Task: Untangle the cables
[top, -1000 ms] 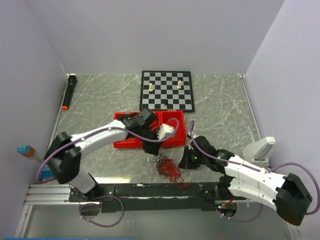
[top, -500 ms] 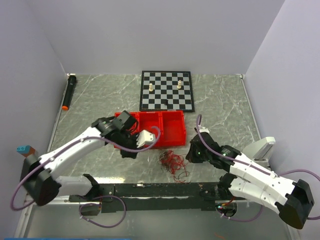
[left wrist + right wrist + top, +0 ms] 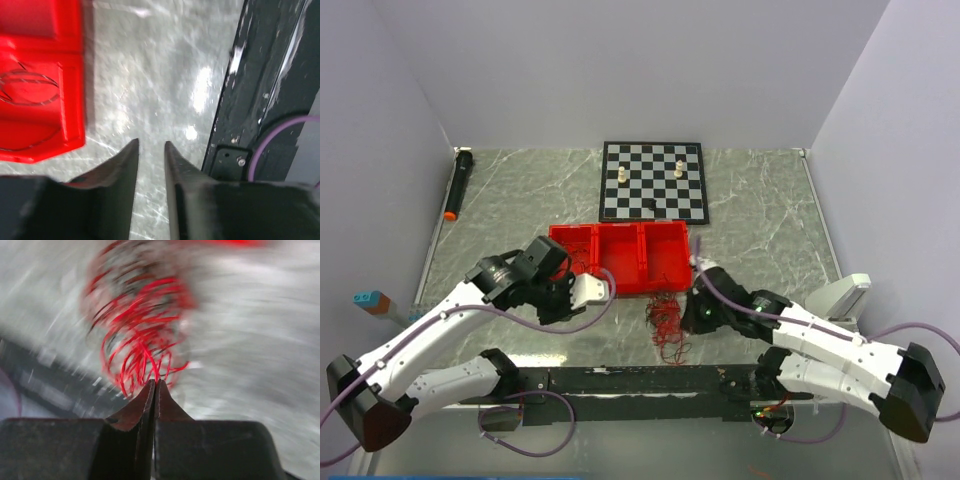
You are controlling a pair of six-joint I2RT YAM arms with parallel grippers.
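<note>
**A:** Where is the tangle?

**B:** The cables (image 3: 667,322), a wiry clump of red and dark strands, lie on the tabletop (image 3: 760,220). They sit at six o'clock from the right end of the red tray (image 3: 620,229), just beside its near wall. What look like thin dark wire loops (image 3: 30,85) also lie inside one tray compartment.

**A:** And the end effectors?

**B:** The right end effector (image 3: 154,384) is at three o'clock of the clump with its jaws pressed together. Red strands run right up to the tips, but blur hides whether one is pinched. The left end effector (image 3: 151,145) is at nine o'clock of the clump and apart from it. It is over bare tabletop, with a narrow gap and nothing in it.

**A:** Which step is that?

**B:** I'd judge it's getting a hold on each side. The clump reads as one mass, so most of the separating is not yet done.

**A:** And next?

**B:** Probably the left has to go toward three o'clock and take a single loop at the clump's edge. Then the two can pull apart. Wire this thin calls for a low, exact pinch, or the whole bundle will simply drag along.
</note>
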